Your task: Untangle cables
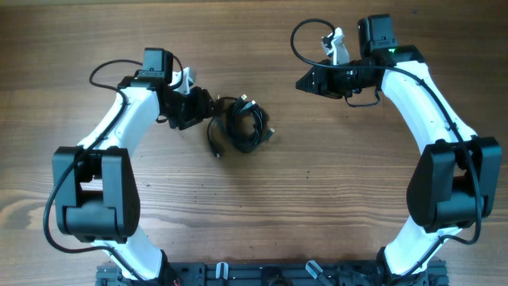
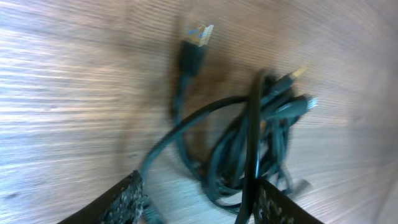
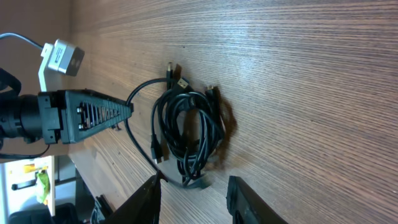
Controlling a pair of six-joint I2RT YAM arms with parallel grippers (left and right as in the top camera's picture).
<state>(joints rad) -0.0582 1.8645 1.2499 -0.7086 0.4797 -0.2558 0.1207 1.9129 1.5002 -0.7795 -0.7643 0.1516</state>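
The black cables (image 1: 242, 123) lie in a tangle on the wooden worktop (image 1: 317, 199), some strands reaching between the spread left jaws, while the right jaws, also released, hover well apart.

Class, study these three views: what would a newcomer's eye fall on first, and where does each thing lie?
The dark tangle of cables in the middle of the wooden table draws the eye first, plug ends poking out. The left gripper sits open right at its left edge; the right gripper is open too, well apart to the right.
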